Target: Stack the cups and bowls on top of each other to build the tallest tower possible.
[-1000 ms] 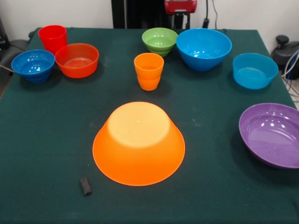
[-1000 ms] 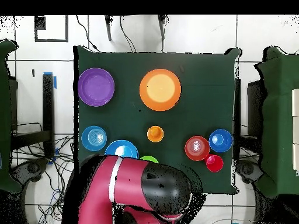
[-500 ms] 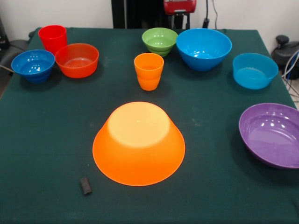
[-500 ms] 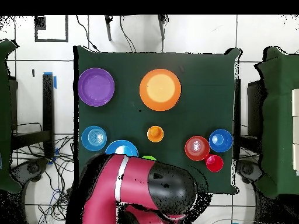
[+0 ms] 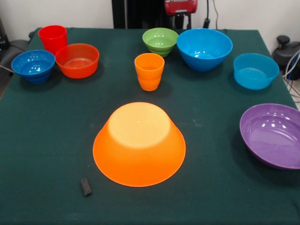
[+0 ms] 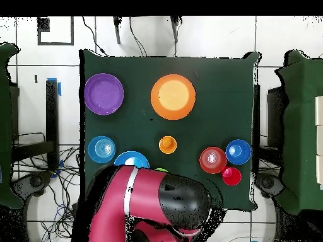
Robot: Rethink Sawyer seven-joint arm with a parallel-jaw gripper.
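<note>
The large yellow-orange bowl (image 5: 139, 143) (image 6: 173, 96) lies upside down mid-table. Behind it stands the orange cup (image 5: 149, 71) (image 6: 168, 144). The red cup (image 5: 52, 38) (image 6: 231, 176), the orange-red bowl (image 5: 77, 60) (image 6: 212, 159) and the dark-blue bowl (image 5: 33, 65) (image 6: 238, 152) cluster at the front view's far left. The green bowl (image 5: 160, 41), big blue bowl (image 5: 204, 48) (image 6: 130, 161), light-blue bowl (image 5: 256, 70) (image 6: 101, 149) and one purple bowl (image 5: 272, 135) (image 6: 103, 94) stand upright and apart. The red and black arm (image 6: 158, 205) is folded back over the table's robot side. The gripper shows partly at the front view's top edge.
A small dark block (image 5: 86, 186) lies on the green cloth (image 5: 47, 140) near the front edge. In the overhead view the arm covers part of the big blue bowl and nearly all of the green bowl. A red robot part (image 5: 181, 6) shows at the top edge.
In the overhead view the folded arm has shifted slightly and covers more of the green bowl. No cup or bowl has moved.
</note>
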